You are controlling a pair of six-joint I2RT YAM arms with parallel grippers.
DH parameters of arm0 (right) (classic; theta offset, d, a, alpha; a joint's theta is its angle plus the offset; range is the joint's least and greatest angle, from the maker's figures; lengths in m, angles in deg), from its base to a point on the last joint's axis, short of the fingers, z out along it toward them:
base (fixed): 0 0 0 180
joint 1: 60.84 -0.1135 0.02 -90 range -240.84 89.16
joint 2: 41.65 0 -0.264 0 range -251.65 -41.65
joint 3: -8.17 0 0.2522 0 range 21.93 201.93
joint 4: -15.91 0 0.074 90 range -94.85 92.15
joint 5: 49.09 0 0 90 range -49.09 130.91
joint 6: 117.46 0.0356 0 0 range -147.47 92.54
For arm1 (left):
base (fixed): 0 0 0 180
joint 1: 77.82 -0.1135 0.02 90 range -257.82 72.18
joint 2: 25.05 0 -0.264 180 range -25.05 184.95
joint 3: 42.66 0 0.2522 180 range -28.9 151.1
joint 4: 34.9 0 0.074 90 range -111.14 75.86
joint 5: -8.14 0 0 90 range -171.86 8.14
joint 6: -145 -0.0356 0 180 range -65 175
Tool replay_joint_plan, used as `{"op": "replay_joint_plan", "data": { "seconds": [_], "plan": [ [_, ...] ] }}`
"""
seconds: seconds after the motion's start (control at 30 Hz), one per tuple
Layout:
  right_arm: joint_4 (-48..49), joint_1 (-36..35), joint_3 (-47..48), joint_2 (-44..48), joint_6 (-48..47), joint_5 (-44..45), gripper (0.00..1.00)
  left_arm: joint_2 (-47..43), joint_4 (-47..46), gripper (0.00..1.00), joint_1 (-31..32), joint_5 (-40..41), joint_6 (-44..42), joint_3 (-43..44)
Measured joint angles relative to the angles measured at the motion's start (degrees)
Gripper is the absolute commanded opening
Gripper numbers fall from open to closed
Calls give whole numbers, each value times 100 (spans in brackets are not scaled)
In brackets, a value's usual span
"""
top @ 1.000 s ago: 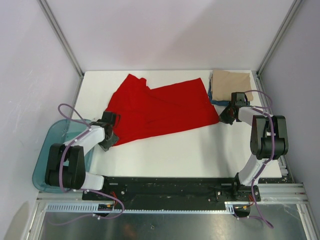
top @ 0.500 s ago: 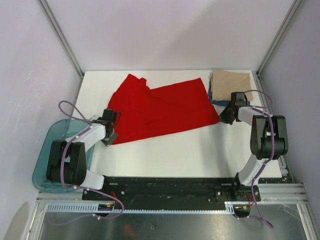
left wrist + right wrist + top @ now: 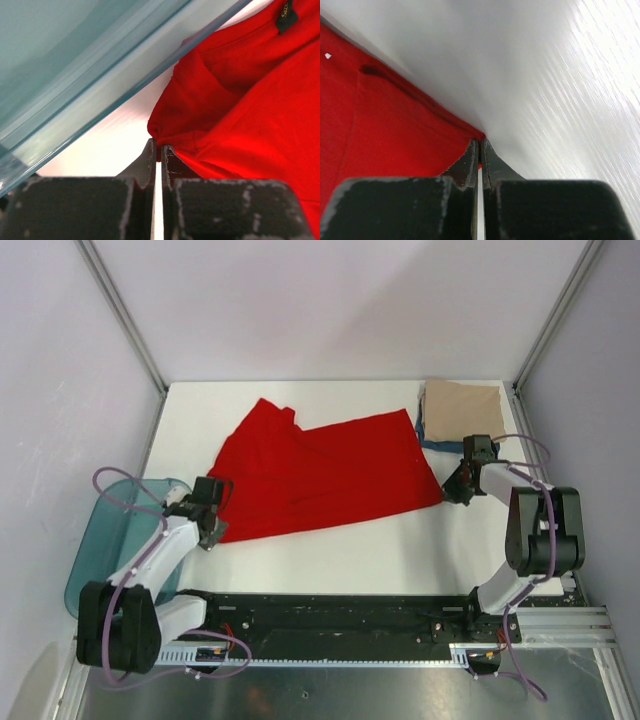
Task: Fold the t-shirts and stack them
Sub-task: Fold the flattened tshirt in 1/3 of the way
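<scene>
A bright red t-shirt (image 3: 325,475) lies spread across the white table. My left gripper (image 3: 214,515) is shut on the shirt's near left corner (image 3: 156,132), beside the tub. At the other end, my right gripper (image 3: 452,486) is shut on the near right corner (image 3: 479,135). The tan t-shirt (image 3: 462,412) lies folded at the far right corner, on top of a dark blue t-shirt (image 3: 432,443) of which only an edge shows.
A translucent teal tub (image 3: 100,550) hangs off the table's left edge, close to my left arm; its rim (image 3: 100,65) fills the upper left of the left wrist view. Metal frame posts stand at the far corners.
The left gripper closed on the shirt's left corner and pulled it toward the near side. The right gripper drew its corner nearer too. The red cloth now lies flatter and more stretched.
</scene>
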Motion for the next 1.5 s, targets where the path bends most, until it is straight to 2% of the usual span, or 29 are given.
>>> {"op": "replay_joint_plan", "data": {
  "seconds": [0.27,0.63,0.7,0.77,0.8,0.87,0.97,1.03,1.1,1.2,1.37,1.5],
  "plan": [
    [-898,378,-901,1082,203,-17,0,-704,774,0,0,-59,424,-103],
    [-2288,710,-1790,2518,802,-17,0,-903,1556,0,111,-138,1054,-205],
    [-2470,728,-1950,2745,852,-20,5,-850,1733,2,164,-103,1237,-205],
    [-2629,754,-2035,2918,879,-20,19,-802,1853,9,192,-81,1355,-205],
    [-2706,778,-2057,2997,885,-35,28,-787,1904,15,192,-81,1403,-205],
    [-2817,824,-2070,3150,892,-70,40,-778,1971,36,201,-79,1471,-205],
    [-2898,887,-2059,3427,785,-109,49,-780,2050,61,210,-81,1458,-199],
    [-2977,894,-1976,3550,706,-120,52,-782,2098,71,245,-125,1379,-140],
    [-3051,892,-1749,3620,590,-133,53,-789,2131,75,376,-160,1263,13],
    [-3016,798,-1252,3613,422,-144,53,-879,2118,78,702,-197,1091,354],
    [-2658,205,-422,3180,181,-101,51,-1034,2107,75,918,-197,540,1080],
    [-2138,-164,24,2487,-9,-70,48,-476,1832,73,938,-201,-247,1915]
  ]
}}
